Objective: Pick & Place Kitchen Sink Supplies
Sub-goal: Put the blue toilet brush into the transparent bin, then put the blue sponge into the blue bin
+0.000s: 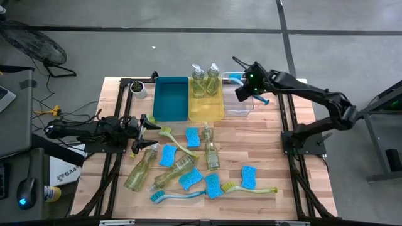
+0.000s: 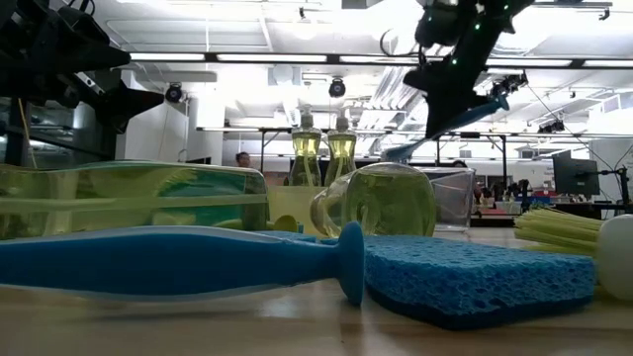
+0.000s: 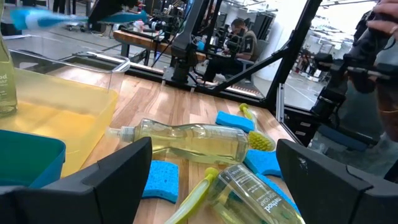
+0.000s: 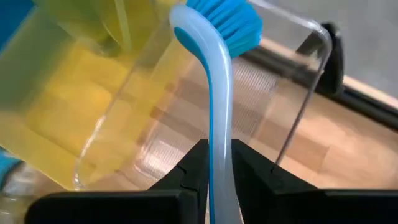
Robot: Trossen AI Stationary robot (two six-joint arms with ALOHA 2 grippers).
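My right gripper [image 1: 247,90] hangs above the clear bin [image 1: 240,105] at the far right, shut on a blue dish brush [image 1: 235,78]. Its blue bristles [image 4: 227,18] are over the bin's far end. Two soap bottles [image 1: 205,80] stand in the yellow bin [image 1: 206,108]. Further bottles [image 1: 176,171], blue sponges [image 1: 193,137] and brushes [image 1: 178,194] lie on the wood. My left gripper [image 1: 148,123] waits open at the table's left, level, with nothing between its fingers [image 3: 118,174]. My right gripper pinches the brush's white-and-blue handle [image 4: 219,163] between its two fingers [image 4: 194,167], some way behind the head. The fingers slant down from the table's right. The head reaches out past the fingertips and the handle's free end [image 1: 264,100] trails behind. The brush is lifted clear above the clear bin.
A blue bin [image 1: 171,99] stands left of the yellow one. A small white cup [image 1: 138,89] sits at the far left corner. Lying bottles, sponges and brushes crowd the table's middle and near part. People and benches show in the room beyond.
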